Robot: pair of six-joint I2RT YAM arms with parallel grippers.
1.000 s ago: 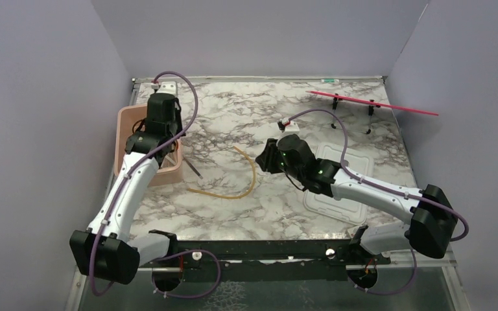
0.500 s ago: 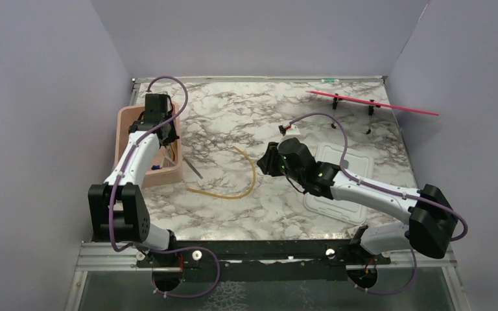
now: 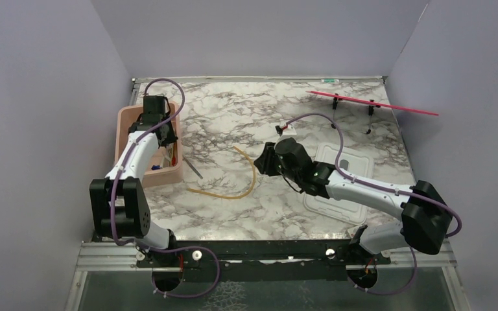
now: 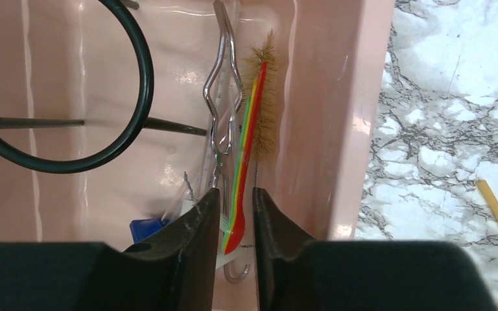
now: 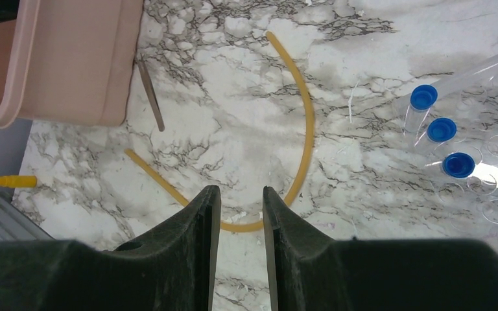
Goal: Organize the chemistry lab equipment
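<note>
**Right gripper over the amber rubber tubing loop: take it at the bottom of its curve**

The right gripper hangs above the marble-patterned table, its jaws a narrow gap apart and empty. In its wrist view the lowest bend of the tubing shows in the gap between the fingers. The likely step is lifting that loop into the pink rectangular plastic tub at 10 o'clock.

To do it well, open a touch wider, drop straight onto the bend with the fingers crossing the tube rather than running along it, and close gently. Rubber this thin and limp should sag into two trailing tails. A high lift is therefore needed to clear the tub's smooth, glossy wall. The tails may also drag the thin dark metal rod lying just beside that wall.

The left gripper is down inside the tub with its jaws narrow. The red end of a stack of coloured plastic spoons shows in the gap, and the pads do not visibly pinch it. This gripper should clear out before the tubing arrives.

The springy bent-wire metal tongs lie against the spoons, with the stiff black wire ring at their 9 o'clock. The clear blue-capped tubes stand in a clear rack at 2 o'clock of the right gripper.
</note>
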